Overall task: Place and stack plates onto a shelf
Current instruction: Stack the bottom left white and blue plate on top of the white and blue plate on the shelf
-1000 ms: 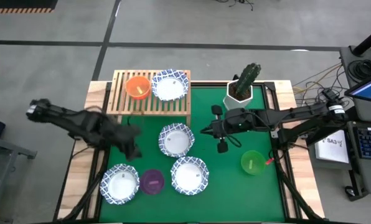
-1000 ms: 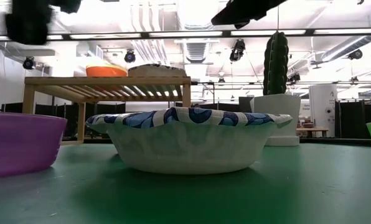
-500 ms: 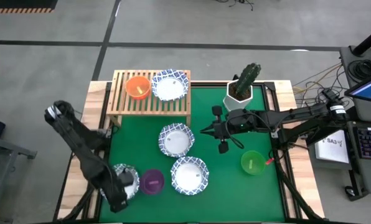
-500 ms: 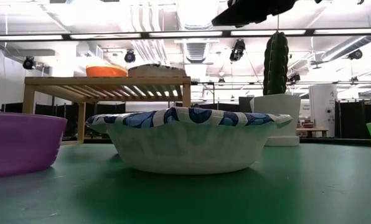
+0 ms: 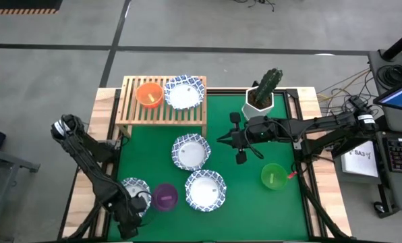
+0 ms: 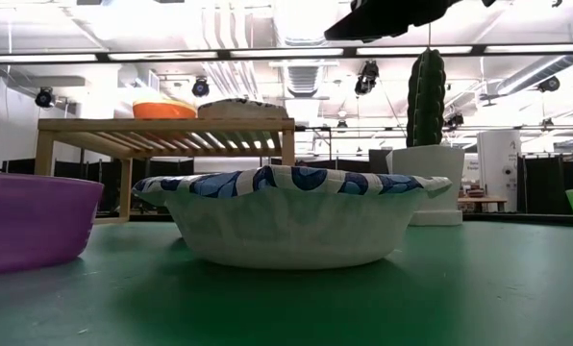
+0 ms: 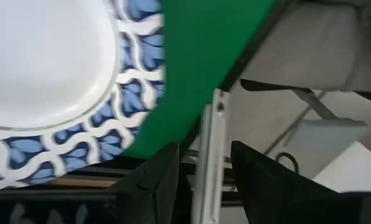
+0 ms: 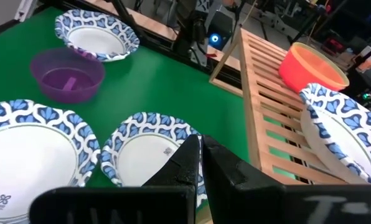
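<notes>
on the shelf [image 5: 164, 108], at 11 o'clock of the table [image 5: 255, 202], sit an orange dish [image 5: 149, 94] and 1 patterned plate [image 5: 184, 92]. 3 more patterned plates lie on the green surface: 1 at the centre [image 5: 191, 151], 1 at 6 o'clock [image 5: 205, 190], 1 at the 7 o'clock corner [image 5: 132, 196]. a purple dish [image 5: 165, 196] sits between the last 2, and a green dish [image 5: 274, 175] lies at 4 o'clock.

the step in hand looks like the pickup of the corner plate. the left gripper [image 5: 135, 210] hangs at that plate's outer rim, over the table edge; in the left wrist view its fingers [image 7: 160, 180] stand a little apart with nothing between them, the plate's rim just beside them. the right gripper [image 5: 222, 142] hovers near the centre plate, at 3 o'clock of it, fingers pressed together and holding nothing, apparently waiting.

the next move calls for getting 1 finger under the wavy rim and 1 over it, pinching, lifting level, then carrying the plate to the shelf and setting it on the plate already there. the purple dish lies close by and could be nudged.
</notes>
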Robot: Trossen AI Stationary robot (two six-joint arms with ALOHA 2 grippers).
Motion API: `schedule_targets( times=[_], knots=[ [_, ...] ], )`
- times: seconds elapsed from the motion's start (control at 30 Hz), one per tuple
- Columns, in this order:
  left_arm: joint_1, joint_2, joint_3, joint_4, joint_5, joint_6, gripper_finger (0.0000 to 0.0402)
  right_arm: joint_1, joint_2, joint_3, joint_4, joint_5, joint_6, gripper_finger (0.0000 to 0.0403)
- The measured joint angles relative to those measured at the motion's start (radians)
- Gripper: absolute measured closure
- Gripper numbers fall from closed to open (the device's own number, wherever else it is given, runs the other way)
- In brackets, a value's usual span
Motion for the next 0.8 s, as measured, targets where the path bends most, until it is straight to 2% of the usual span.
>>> schedule_targets(
  times=[0.23,0.43,0.57,0.8],
  knots=[
    [0.0,0.023,-0.001,-0.015,-0.009,-0.015,0.0254,-0.031,0.0,0.0,0.003,-0.001,0.003,0.0394],
    [-0.004,0.023,-0.001,-0.015,-0.148,0.024,0.0213,-0.041,0.001,0.0,0.003,-0.004,0.012,0.0394],
    [-0.005,0.03,-0.009,-0.019,-0.231,0.051,0.0203,-0.041,0.001,0.0,0.003,-0.004,0.012,0.0394],
    [-0.008,0.11,-0.016,0.003,-0.257,0.067,0.0206,-0.041,0.001,0.0,0.003,-0.004,0.012,0.0394]
  ],
)
